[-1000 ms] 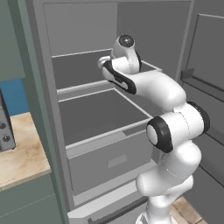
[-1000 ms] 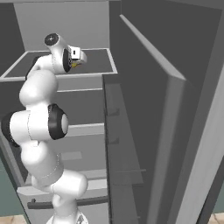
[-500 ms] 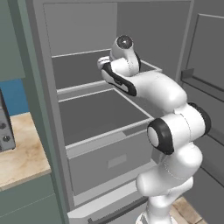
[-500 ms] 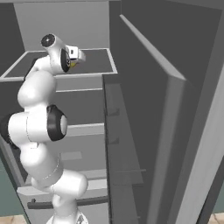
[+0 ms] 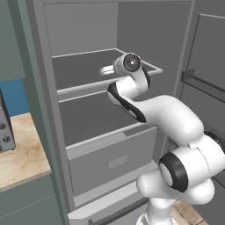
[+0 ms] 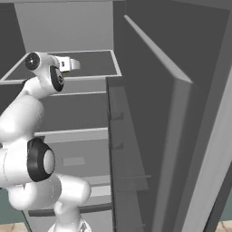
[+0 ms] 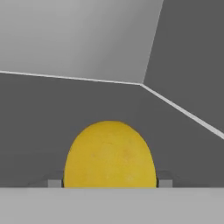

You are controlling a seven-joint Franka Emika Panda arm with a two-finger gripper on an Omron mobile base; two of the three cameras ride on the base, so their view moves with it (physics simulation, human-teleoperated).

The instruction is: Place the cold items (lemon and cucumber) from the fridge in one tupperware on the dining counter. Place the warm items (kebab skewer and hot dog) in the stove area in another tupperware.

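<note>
Yellow lemon (image 7: 110, 154) sits gripped between the tool (image 7: 109, 183) fingertips.

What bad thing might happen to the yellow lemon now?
1. The lemon is round, and the jaws meet it only at its sides, so it might slip and roll away on the shelf.
2. The arm reaches deep into the fridge; pulling back, it might bump the shelf edge.
</note>
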